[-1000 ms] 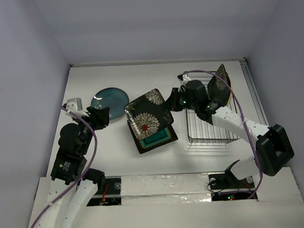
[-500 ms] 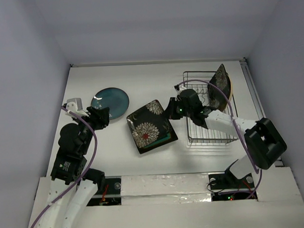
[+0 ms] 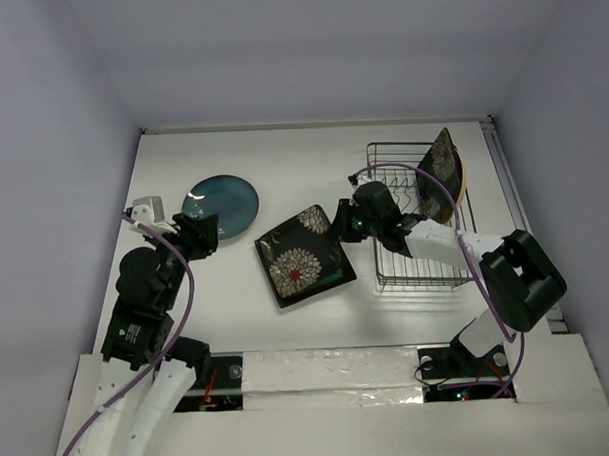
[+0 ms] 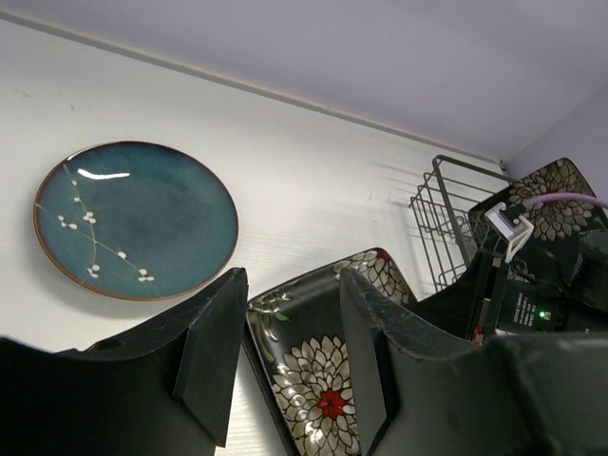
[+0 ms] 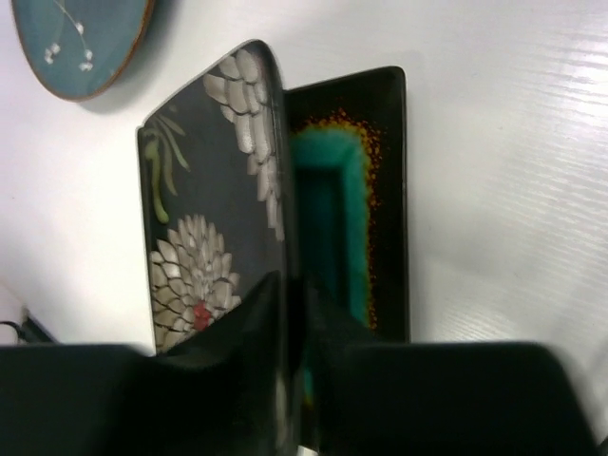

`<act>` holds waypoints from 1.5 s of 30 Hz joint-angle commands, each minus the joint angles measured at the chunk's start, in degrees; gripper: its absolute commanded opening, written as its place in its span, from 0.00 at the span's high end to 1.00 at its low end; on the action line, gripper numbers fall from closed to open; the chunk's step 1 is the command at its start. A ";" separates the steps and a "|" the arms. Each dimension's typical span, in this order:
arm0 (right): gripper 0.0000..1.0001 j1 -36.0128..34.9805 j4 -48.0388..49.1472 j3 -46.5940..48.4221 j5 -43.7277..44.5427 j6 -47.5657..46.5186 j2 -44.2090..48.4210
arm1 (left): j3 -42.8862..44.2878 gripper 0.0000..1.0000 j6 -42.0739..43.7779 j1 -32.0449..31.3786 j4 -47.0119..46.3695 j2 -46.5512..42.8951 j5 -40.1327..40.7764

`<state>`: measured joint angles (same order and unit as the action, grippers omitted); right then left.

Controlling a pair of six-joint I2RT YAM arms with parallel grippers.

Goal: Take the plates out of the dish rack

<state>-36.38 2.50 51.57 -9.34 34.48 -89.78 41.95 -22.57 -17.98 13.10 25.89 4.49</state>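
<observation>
Right jaws clenched on the rim of the flowered plate (image 5: 204, 228), plate stretching straight away from the grip, tilted over the teal-centred plate (image 5: 332, 218) mid-counter, just left of the dish rack (image 3: 416, 269) by the right edge. Left jaws spread, empty, beside the round teal plate (image 3: 221, 204).

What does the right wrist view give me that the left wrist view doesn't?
Only right wrist: the teal-centred square plate lying under the flowered plate, which the right end effector grips by its edge. Only left wrist: the dish rack, a fourth plate standing in it, and the open left end effector. Both: the flowered plate and the round teal plate.
</observation>
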 commanded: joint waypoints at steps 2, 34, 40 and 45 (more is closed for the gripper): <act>0.70 -0.45 3.83 0.99 1.60 0.86 -0.05 | -0.38 0.59 0.59 0.57 -2.29 -0.84 -0.71; 1.00 7.88 -29.12 24.27 39.93 -19.09 14.19 | -0.47 0.59 0.42 0.57 -2.56 -2.33 -1.68; 0.60 20.99 -33.61 33.04 41.96 -24.54 10.86 | -0.56 0.59 0.24 0.57 -2.38 -2.51 -1.77; 0.57 27.84 -36.68 40.79 34.93 -27.62 3.66 | -0.56 0.59 0.33 0.57 -2.29 -2.34 -1.68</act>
<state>-10.92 -30.04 87.74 29.45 10.98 -82.87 41.69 -22.59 -17.85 13.10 23.57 3.44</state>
